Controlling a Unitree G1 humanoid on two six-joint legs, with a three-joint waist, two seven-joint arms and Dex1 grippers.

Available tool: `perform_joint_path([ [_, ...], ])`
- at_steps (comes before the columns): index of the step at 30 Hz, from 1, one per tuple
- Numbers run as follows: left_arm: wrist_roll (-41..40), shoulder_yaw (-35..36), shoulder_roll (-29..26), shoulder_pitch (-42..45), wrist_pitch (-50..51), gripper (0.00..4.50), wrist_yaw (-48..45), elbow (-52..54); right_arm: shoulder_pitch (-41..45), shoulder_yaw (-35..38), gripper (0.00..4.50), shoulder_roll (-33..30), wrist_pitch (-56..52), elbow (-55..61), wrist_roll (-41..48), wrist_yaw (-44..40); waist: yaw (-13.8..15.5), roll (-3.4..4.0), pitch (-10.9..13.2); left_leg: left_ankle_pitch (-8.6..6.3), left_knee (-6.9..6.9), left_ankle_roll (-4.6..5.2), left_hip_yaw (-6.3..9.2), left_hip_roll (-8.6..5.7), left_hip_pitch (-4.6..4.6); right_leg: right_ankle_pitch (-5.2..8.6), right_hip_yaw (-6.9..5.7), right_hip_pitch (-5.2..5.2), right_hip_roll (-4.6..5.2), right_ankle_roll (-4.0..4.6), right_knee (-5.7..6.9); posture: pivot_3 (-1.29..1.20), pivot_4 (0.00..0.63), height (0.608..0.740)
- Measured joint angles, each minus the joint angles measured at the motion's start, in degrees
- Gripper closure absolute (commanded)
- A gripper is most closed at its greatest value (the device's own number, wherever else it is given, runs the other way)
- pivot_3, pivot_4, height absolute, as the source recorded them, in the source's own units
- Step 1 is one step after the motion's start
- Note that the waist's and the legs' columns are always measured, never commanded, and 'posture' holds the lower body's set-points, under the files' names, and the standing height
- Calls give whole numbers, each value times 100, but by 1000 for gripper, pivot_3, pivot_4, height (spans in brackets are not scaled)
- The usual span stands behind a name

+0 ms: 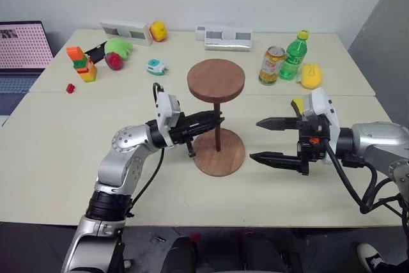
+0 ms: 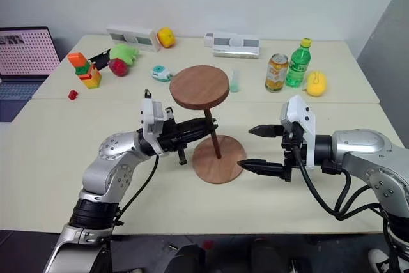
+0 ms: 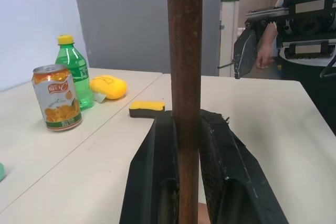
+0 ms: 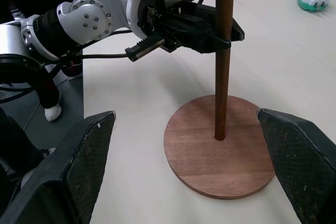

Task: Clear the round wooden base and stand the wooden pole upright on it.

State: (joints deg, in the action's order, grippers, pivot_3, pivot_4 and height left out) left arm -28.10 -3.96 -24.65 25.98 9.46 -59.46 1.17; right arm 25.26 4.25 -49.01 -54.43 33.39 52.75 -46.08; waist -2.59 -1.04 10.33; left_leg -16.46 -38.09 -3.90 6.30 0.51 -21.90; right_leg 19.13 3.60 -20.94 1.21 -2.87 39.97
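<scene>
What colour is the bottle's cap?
Yellow, on the green bottle; clearest in the left wrist view.

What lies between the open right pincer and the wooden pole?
Nothing but bare table and the near part of the round wooden base. In the right wrist view, the right pincer brackets the base, with the wooden pole standing on it.

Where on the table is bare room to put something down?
Bare table lies in front of the round wooden base toward the near edge, and wide on the robot's left, behind the left gripper, which grips the wooden pole. The back is crowded: orange drink can, green plastic bottle, toy fruit.
</scene>
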Motion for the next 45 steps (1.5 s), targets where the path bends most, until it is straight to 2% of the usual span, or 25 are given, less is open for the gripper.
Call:
perform_joint_path([
  [15, -37, -33, -225, 149, 243, 4257, -150, 23, -3, -1, 0, 4, 24, 0, -80, 20, 0, 2, -2, 0, 5, 0, 2, 3, 12, 0, -2, 12, -2, 0, -5, 0, 150, 740],
  [17, -44, -35, -283, 164, 285, 3563, -200, 45, -3, -1, 0, 8, 30, 0, -104, 16, 0, 2, -2, 0, 6, 0, 1, 3, 12, 0, -1, 12, -2, 0, -6, 0, 150, 740],
  [19, 111, -115, -460, 137, 413, 3247, -242, -24, -3, -4, 0, 31, 37, 0, -133, 14, -7, 4, -2, 0, 10, 0, -1, 2, 13, 0, 1, 10, -3, 0, -6, 0, 150, 740],
  [24, 209, -234, -519, -12, 679, 2062, -324, -368, 0, -39, 0, 88, 41, -37, -197, 11, 6, -6, 10, 1, 6, -1, 7, 4, -55, 0, -8, -51, -3, 0, -7, 0, 150, 740],
  [30, 107, -76, -558, 184, 785, 741, -378, -206, 1, -77, 0, 183, 41, -90, -198, 14, 75, -6, 10, 1, 6, -2, 7, 2, -64, 0, -10, -55, 2, 0, -14, 0, 150, 740],
  [33, 50, -42, -888, 172, 908, 128, -564, -61, 0, -77, 0, 194, 41, -90, -196, 19, 58, -7, 12, 1, 8, -2, 6, 5, -61, 0, -9, -56, -2, 1, -10, 0, 150, 740],
  [39, 122, 289, -2092, 40, 910, 61, -1167, 17, -147, -13, 0, 109, 40, -86, -193, -8, 48, 0, 17, 1, 12, -1, 5, 5, -60, 0, -8, -57, -2, 1, -11, 0, 150, 740],
  [42, 43, 532, -2859, 123, 1230, 61, -1625, -45, -267, 120, 0, -45, 39, -87, -193, -92, 55, -3, 25, 1, 12, -1, 5, 4, -66, 0, -10, -63, -3, 1, -9, 0, 150, 740],
  [45, -249, 852, -3282, 275, 1502, 61, -1988, 32, -417, 163, 0, -227, 98, -95, -202, -256, 70, -3, 26, 0, 12, -1, 7, 5, -69, 0, -14, -61, -3, 1, -15, 0, 150, 740],
])
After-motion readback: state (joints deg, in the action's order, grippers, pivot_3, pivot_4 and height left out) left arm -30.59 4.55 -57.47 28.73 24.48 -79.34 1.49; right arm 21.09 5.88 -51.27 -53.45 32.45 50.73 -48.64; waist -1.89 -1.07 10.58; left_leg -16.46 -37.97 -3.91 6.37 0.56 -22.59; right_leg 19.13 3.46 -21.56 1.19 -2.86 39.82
